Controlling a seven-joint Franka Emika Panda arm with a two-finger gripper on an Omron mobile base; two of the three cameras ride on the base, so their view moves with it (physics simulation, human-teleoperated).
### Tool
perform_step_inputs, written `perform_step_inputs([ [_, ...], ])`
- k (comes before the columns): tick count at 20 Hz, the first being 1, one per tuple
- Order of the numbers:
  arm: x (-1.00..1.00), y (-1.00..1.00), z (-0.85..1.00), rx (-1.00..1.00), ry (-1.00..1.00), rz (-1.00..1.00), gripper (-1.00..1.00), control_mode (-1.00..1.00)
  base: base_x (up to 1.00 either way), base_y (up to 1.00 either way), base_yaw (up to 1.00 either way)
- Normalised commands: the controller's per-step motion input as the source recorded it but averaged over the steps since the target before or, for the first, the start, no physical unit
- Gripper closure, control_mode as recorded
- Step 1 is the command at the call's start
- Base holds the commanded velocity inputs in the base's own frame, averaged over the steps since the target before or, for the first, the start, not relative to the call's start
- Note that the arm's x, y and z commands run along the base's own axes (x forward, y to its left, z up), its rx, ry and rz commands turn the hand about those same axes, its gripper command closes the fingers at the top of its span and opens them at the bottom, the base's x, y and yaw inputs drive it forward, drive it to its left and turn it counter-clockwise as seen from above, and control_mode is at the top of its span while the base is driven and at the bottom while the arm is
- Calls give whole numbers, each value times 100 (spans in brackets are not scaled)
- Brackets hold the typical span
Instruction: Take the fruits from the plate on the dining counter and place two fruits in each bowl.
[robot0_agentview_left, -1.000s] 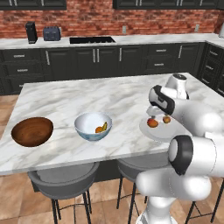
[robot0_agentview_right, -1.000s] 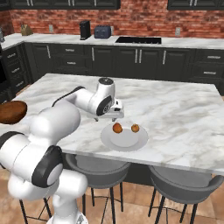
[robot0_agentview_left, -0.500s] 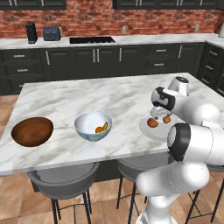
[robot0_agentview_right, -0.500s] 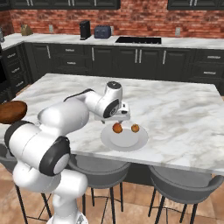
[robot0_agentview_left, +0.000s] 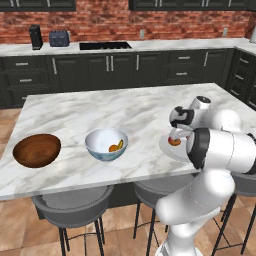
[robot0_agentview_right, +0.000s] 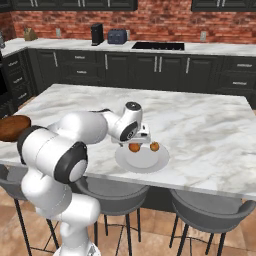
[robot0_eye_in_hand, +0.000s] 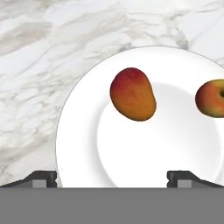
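The gripper (robot0_eye_in_hand: 111, 177) hovers over the plate (robot0_eye_in_hand: 87, 166), jaws spread wide and holding nothing. An oval red-orange fruit (robot0_eye_in_hand: 132, 94) lies ahead of them, untouched. A rounder fruit (robot0_eye_in_hand: 211, 98) sits beside it.

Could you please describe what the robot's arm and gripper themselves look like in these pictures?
The arm is built of rounded, glossy white segments joined by dark bands at the joints. Round dark grey caps close its elbows. The gripper is a pale block, and its fingertips are small, dark and squared. No cables or markings are visible.

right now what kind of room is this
A home-style kitchen, rendered: a marble-topped dining counter with stools beneath, dark cabinets along a brick wall, and a toaster.
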Motion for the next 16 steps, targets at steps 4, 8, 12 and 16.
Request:
perform_step_inputs([
  [4, 20, -2, -23, 0, -2, 0, -100, -100, 0, 0, 0],
  [8, 39, 0, -22, 0, -2, 0, -100, -100, 0, 0, 0],
  [12, 29, 0, -16, 0, 0, 0, -100, -100, 0, 0, 0],
  [16, 28, 0, -11, 0, 0, 0, -100, -100, 0, 0, 0],
])
